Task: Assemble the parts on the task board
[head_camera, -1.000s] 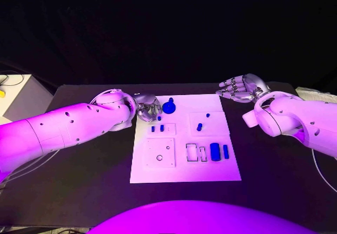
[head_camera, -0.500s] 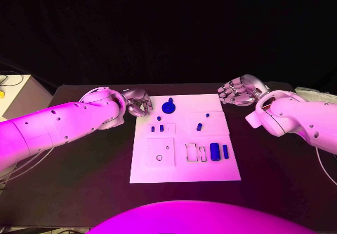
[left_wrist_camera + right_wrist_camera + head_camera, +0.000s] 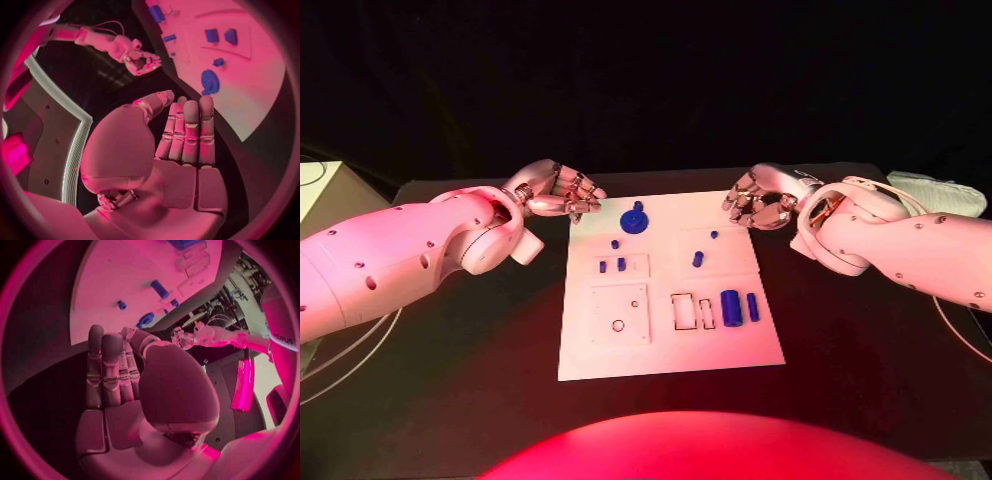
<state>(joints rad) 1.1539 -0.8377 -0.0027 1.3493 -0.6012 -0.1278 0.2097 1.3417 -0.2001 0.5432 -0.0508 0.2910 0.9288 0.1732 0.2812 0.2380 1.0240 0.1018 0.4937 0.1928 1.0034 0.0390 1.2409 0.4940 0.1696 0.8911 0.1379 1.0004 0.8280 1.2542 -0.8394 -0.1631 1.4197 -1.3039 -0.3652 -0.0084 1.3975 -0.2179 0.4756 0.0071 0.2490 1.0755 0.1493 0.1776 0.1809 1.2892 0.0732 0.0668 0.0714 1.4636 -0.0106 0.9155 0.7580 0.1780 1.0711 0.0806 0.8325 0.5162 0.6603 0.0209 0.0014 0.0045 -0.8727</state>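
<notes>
Both hands hovered off the far corners of the task board (image 3: pixel 668 345) on the black counter (image 3: pixel 877 330), neither holding anything: left hand (image 3: pixel 557 190) with fingers loosely curled, released; right hand (image 3: pixel 762 205) likewise empty, fingers curled in towards the thumb. Parts sat untouched on the board: round blue piece (image 3: pixel 635 219) near the far edge, blue cylinder (image 3: pixel 730 305) beside the slots (which slot it fits was hard to tell). Best approach, probably: descend on one part squarely and pinch gently.
</notes>
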